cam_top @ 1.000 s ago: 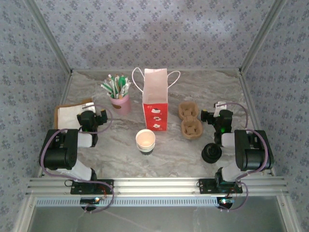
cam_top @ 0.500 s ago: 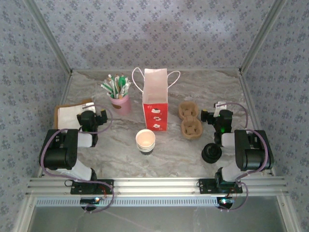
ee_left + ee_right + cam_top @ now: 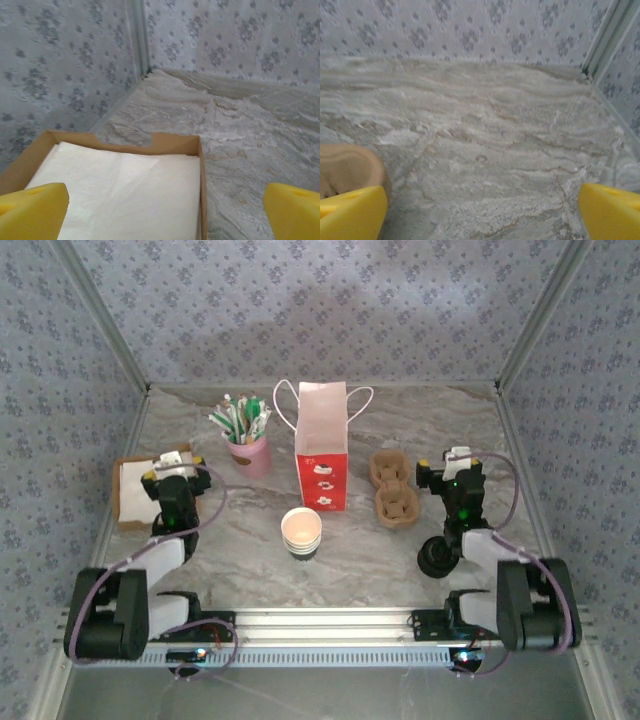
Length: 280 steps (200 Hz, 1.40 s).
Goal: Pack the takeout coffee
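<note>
Red paper bag (image 3: 322,455) upright mid-table, lidless paper cup (image 3: 301,532) before it, left gripper (image 3: 172,470) above napkin box (image 3: 132,492)

Lidless white cup (image 3: 302,533) (dark-banded), upright, central

From above, the left jaws cover the right part of the box (image 3: 130,492), and the right arm (image 3: 470,532) hides one side of the black lids (image 3: 434,558), so their number cannot be told. The count of the nested cups (image 3: 301,530) is also unclear. The sticks in the pink pot (image 3: 250,455) are too small to name. The left wrist view cuts the box at its bottom and left edges and the pads (image 3: 31,210) at its corners. In the right wrist view the tray (image 3: 345,167) runs off the left edge.
</note>
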### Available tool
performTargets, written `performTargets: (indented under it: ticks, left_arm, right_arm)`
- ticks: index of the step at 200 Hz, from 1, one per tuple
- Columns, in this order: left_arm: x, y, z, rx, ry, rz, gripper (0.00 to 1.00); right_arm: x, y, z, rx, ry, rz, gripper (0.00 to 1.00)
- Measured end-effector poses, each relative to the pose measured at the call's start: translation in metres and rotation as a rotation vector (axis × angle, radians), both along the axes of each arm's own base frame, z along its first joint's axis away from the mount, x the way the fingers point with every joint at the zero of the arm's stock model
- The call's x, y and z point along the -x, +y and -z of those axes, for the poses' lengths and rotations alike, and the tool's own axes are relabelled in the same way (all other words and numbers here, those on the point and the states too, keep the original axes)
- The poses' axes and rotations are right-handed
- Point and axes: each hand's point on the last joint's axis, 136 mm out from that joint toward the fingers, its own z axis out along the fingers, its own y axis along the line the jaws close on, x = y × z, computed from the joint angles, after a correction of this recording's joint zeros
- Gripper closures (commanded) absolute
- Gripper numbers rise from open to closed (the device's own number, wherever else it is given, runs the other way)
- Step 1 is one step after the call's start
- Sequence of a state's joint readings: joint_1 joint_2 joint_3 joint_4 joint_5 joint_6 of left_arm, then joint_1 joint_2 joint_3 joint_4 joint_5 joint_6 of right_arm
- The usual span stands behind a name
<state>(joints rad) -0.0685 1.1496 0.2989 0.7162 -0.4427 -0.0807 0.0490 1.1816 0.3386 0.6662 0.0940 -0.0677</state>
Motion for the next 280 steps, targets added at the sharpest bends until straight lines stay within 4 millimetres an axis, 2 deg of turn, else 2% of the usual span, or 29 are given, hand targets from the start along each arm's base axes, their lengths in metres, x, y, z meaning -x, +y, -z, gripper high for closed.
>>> performTargets:
  ticks: [26, 46, 87, 104, 138, 164, 181, 196, 220, 229, 241, 259, 280]
  left_arm:
    - [0.015, 0.005, -0.014, 0.03, -0.014, -0.03, 0.0]
    - [0.028, 0.004, -0.032, 0.085, -0.033, -0.033, 0.01]
    - [0.06, -0.009, -0.108, 0.28, -0.177, 0.032, 0.01]
    - [0.077, -0.017, -0.134, 0.373, -0.202, 0.073, 0.0]
    - [0.119, -0.036, -0.171, 0.538, -0.191, 0.167, 0.0]
    - [0.158, -0.052, -0.181, 0.616, -0.148, 0.257, 0.0]
    - [0.182, -0.061, -0.182, 0.638, -0.119, 0.308, 0.01]
    - [0.195, -0.068, -0.179, 0.653, -0.083, 0.348, 0.01]
    - [0.196, -0.084, -0.165, 0.691, 0.004, 0.41, 0.0]
    - [0.193, -0.091, -0.156, 0.723, 0.043, 0.429, 0.0]
    - [0.184, -0.1, -0.136, 0.789, 0.118, 0.436, 0.0]
    - [0.167, -0.117, -0.091, 0.902, 0.265, 0.44, 0.0]
    - [0.155, -0.136, -0.045, 1.034, 0.422, 0.444, 0.0]
  right_arm:
    - [0.012, 0.0, -0.032, -0.004, -0.032, 0.009, 0.0]
    - [0.022, -0.001, -0.058, -0.042, -0.058, 0.018, 0.0]
    - [0.055, 0.001, -0.122, -0.196, -0.136, 0.029, 0.0]
    - [0.073, 0.003, -0.144, -0.276, -0.148, 0.02, 0.0]
    - [0.105, 0.02, -0.165, -0.419, -0.065, -0.048, 0.0]
    - [0.124, 0.037, -0.155, -0.504, 0.065, -0.109, 0.0]
    - [0.135, 0.043, -0.14, -0.549, 0.154, -0.113, 0.0]
    - [0.144, 0.046, -0.127, -0.583, 0.224, -0.107, 0.0]
    - [0.153, 0.054, -0.116, -0.619, 0.293, -0.138, 0.0]
    - [0.153, 0.058, -0.116, -0.63, 0.301, -0.158, 0.03]
    - [0.153, 0.065, -0.116, -0.657, 0.313, -0.188, 0.09]
    - [0.15, 0.075, -0.109, -0.687, 0.352, -0.227, 0.16]
    - [0.147, 0.089, -0.097, -0.699, 0.427, -0.265, 0.19]
